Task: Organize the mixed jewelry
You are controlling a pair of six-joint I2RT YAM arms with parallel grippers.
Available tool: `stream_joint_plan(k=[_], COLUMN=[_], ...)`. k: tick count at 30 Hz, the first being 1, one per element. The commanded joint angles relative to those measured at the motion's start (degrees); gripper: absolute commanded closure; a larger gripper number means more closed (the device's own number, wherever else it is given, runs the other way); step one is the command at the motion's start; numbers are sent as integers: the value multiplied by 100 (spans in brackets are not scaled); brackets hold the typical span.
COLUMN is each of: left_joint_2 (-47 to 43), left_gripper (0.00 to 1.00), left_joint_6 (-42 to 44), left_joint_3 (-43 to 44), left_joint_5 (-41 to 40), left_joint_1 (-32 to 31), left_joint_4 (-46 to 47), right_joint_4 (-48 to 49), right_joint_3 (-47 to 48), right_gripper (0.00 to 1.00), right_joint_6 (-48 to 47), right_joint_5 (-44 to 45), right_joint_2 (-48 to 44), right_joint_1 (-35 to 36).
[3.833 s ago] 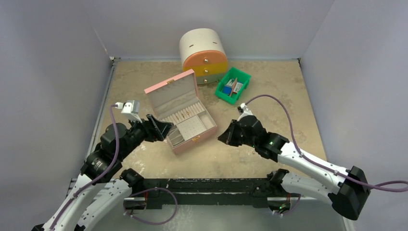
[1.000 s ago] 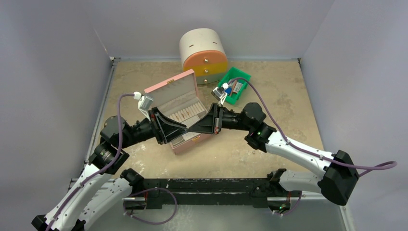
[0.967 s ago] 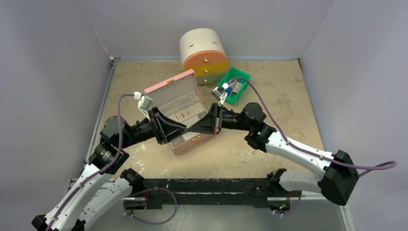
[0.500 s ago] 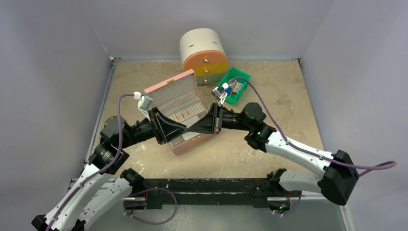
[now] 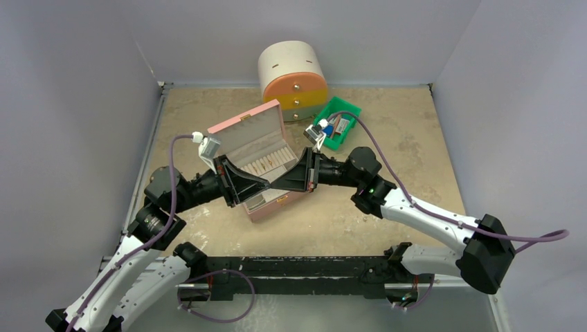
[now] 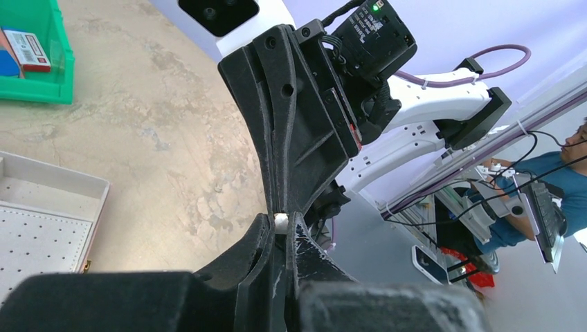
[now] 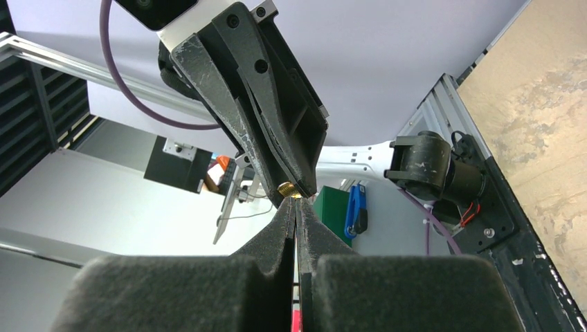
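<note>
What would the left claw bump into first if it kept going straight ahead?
The right gripper. Its shut tips sit directly ahead of the left gripper, almost touching, with only a tiny stud at the left tips between them.

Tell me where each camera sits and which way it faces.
Top: above and behind the robot, looking down on the table, box, left arm, right arm.
Left wrist: on the left arm, facing right over the left gripper to the right gripper.
Right wrist: on the right arm, facing left over the right gripper to the left gripper.
Shared: both wrist views show the tips meeting at a tiny stud.
</note>
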Motion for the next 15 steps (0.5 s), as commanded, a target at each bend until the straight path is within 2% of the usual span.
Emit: stream_joint_plan(k=[1, 5, 9, 15], left_joint_2=[-4, 9, 9, 4], left_gripper=[100, 100, 100, 100], left_joint_6=[56, 81, 167, 282], left_joint_3=[113, 117, 156, 196], left_joint_5=[-23, -65, -142, -289], left_joint_1=[30, 33, 35, 29], left_joint_4=[269, 232, 102, -213], right_joint_4=[297, 312, 184, -425], right_joint_3=[29, 25, 4, -162], right_gripper=[100, 98, 80, 64], right_joint_6=[18, -18, -137, -588], right_joint_5=[37, 67, 25, 97], right_joint_2=[-28, -53, -115, -493], right_joint_1=[40, 40, 40, 16])
